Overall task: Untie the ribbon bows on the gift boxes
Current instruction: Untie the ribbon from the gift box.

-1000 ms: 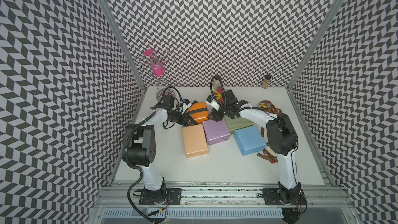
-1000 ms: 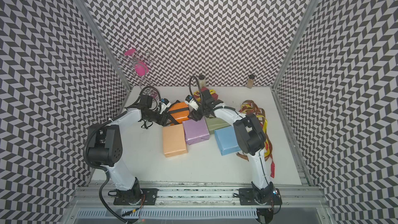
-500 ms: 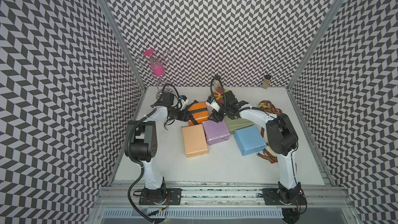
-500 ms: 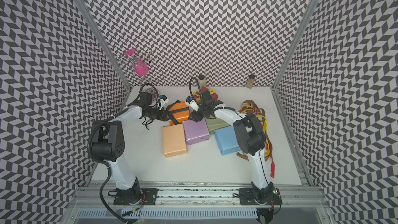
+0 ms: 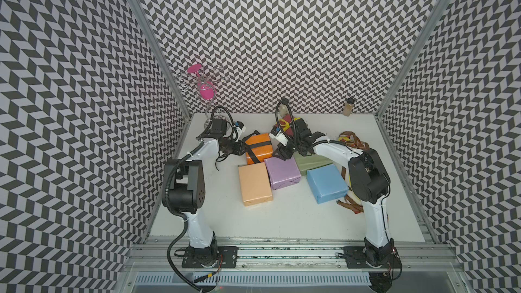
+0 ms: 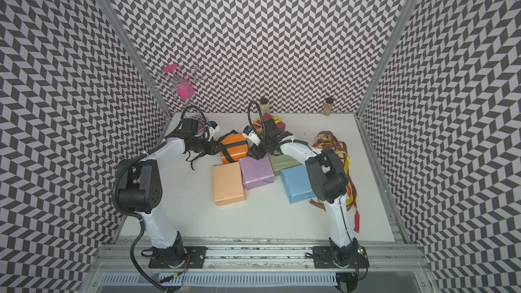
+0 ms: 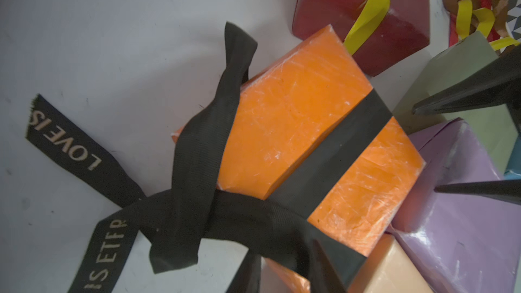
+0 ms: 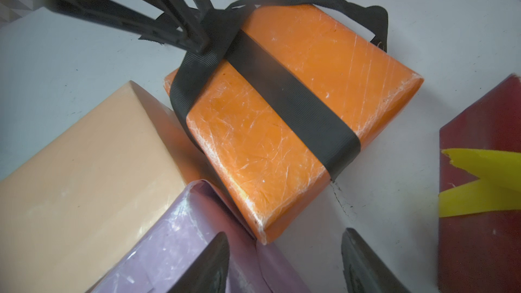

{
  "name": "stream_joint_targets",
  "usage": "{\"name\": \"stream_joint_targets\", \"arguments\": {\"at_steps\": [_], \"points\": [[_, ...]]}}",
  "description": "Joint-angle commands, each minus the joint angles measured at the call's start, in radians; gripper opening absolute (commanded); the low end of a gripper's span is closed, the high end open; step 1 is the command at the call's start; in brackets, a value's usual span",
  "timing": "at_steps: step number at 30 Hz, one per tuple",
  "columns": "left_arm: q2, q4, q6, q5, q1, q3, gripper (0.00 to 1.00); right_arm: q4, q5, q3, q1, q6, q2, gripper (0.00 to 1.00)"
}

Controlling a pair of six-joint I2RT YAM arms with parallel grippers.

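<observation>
The orange box (image 5: 260, 143) is sitting at 11 o'clock on the white surface (image 5: 282, 221). The right pincer (image 8: 284, 233) is hanging open just beside it and should be pressing it down. The left pincer (image 8: 201, 43) seems to be closing on the black ribbon (image 7: 332, 147) at the box's 9 o'clock side; it should be pulling one tail slowly. The ribbon is looking flat, showing pale letters.
</observation>
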Motion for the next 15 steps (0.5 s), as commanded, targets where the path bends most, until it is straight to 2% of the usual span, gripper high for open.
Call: {"name": "stream_joint_targets", "arguments": {"at_steps": [1,4,7,9,11,13,15], "points": [[-0.076,0.0,0.086,0.027,0.004,-0.018,0.15,0.034,-0.008,-0.003,0.006,-0.002,-0.046,0.64],[-0.137,-0.015,0.187,0.089,0.002,-0.064,0.1,0.034,-0.008,-0.002,0.006,-0.001,-0.046,0.64],[-0.206,-0.059,0.313,0.166,-0.008,-0.109,0.1,0.032,-0.01,-0.001,0.006,-0.002,-0.048,0.64],[-0.258,-0.073,0.371,0.174,-0.025,-0.139,0.09,0.032,-0.007,0.0,0.006,-0.002,-0.05,0.64],[-0.299,-0.022,0.334,0.115,-0.035,-0.177,0.12,0.03,-0.008,0.004,0.006,-0.003,-0.05,0.63],[-0.315,0.024,0.293,0.061,-0.034,-0.203,0.16,0.026,-0.01,0.011,0.007,-0.014,-0.053,0.55],[-0.298,0.061,0.239,-0.012,-0.027,-0.211,0.29,0.029,0.007,0.017,0.014,-0.024,-0.064,0.52]]}}
